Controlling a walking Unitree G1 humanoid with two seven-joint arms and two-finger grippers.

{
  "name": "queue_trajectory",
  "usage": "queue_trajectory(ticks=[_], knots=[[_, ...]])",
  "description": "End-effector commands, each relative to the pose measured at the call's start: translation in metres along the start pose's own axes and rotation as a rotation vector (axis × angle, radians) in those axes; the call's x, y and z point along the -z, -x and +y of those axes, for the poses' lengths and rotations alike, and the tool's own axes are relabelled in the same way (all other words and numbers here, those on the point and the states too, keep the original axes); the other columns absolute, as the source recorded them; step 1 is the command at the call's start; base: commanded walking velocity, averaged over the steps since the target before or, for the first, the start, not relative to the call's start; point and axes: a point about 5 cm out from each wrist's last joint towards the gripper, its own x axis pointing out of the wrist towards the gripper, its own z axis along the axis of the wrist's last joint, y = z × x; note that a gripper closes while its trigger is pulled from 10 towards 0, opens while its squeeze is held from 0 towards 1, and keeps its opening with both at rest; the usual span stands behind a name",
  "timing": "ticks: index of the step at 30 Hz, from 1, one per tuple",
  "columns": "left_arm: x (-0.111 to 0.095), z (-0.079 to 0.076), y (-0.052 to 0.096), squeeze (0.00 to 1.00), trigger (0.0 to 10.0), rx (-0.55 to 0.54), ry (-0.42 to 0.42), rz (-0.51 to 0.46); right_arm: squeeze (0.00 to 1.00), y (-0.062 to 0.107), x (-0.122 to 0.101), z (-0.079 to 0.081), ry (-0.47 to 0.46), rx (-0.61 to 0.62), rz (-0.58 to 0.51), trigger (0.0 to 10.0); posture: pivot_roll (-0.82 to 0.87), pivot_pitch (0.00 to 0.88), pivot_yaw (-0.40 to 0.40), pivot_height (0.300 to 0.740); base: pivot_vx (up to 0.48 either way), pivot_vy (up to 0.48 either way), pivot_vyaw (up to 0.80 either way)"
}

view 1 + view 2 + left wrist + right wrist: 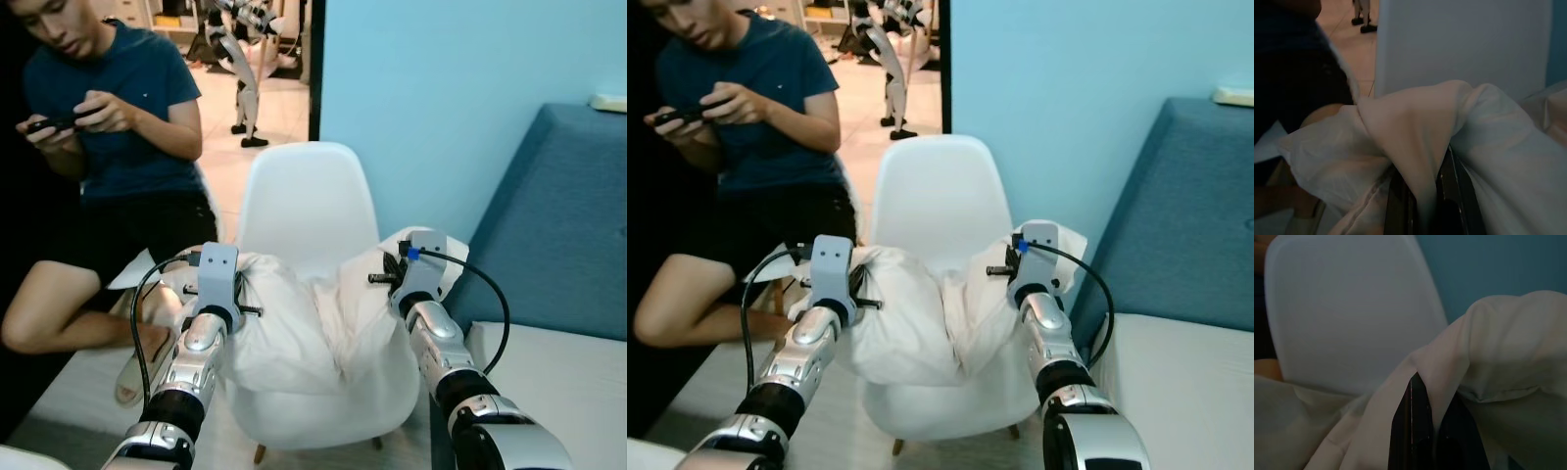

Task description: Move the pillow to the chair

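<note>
Two hands carry a white pillow (313,328) slung across the seat of a white chair (309,201), its long axis running from nine o'clock to three o'clock in front of the robot, the middle sagging into the seat bowl while both ends are bunched up higher. At about ten o'clock from the pillow's centre, the left hand (1422,196) is clenched on a twist of the fabric, the cloth pinched between its dark fingers (1400,205) in the left wrist view. At about two o'clock, the right hand (1425,426) grips the other end the same way, fabric folded over its black fingers (1410,421). Both silver forearms reach forward and slightly inward from six o'clock, roughly level with each other, so neither arm is clearly nearer the load. The pillow's bulk already lies inside the chair, against the lower part of the backrest, with the chair straight ahead at twelve o'clock. Judging by this, the move now turns on letting both ends drop so the pillow settles in the seat. A seated person (108,127) looks at a phone at ten o'clock, and a blue sofa (558,225) stands at two o'clock
</note>
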Motion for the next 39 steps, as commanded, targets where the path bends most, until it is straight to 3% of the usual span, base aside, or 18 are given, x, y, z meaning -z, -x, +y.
queue_trajectory(ticks=[1, 3, 4, 8, 17, 28, 39], knots=[[-0.012, 0.002, -0.004, 0.0, 10.0, 0.021, -0.038, -0.065, 0.0, -0.005, -0.009, 0.009, 0.019, -0.029, -0.034, 10.0, -0.01, 0.063, -0.007, 0.74, 0.0, 0.0, 0.0], [-0.016, 0.003, -0.005, 0.0, 10.0, 0.032, -0.033, -0.084, 0.0, -0.006, -0.01, 0.009, 0.023, -0.024, -0.033, 10.0, -0.01, 0.065, -0.008, 0.74, 0.0, 0.0, 0.0], [-0.023, 0.001, -0.006, 0.0, 10.0, 0.085, 0.007, -0.131, 0.0, -0.007, -0.011, 0.008, 0.029, -0.011, -0.028, 10.0, 0.0, 0.071, -0.012, 0.74, 0.0, 0.0, 0.0], [-0.028, -0.005, -0.007, 0.0, 10.0, 0.168, 0.076, -0.165, 0.0, -0.007, -0.013, 0.008, 0.027, 0.005, -0.057, 10.0, 0.0, 0.075, -0.006, 0.725, 0.0, 0.0, 0.0], [-0.026, -0.015, -0.004, 0.0, 10.0, 0.235, 0.06, -0.184, 0.0, -0.006, -0.017, -0.001, 0.039, 0.055, -0.084, 10.0, -0.02, 0.08, 0.019, 0.68, 0.0, 0.0, 0.0], [-0.028, -0.016, -0.007, 0.0, 10.0, 0.273, 0.053, -0.186, 0.0, -0.006, -0.021, -0.005, 0.049, 0.085, -0.114, 10.0, -0.02, 0.083, 0.023, 0.63, 0.0, 0.0, 0.0], [-0.024, -0.018, -0.007, 0.0, 10.0, 0.364, -0.044, -0.147, 0.0, -0.007, -0.041, -0.012, 0.029, 0.144, -0.232, 10.0, -0.02, 0.089, 0.016, 0.63, 0.0, 0.0, 0.0]])
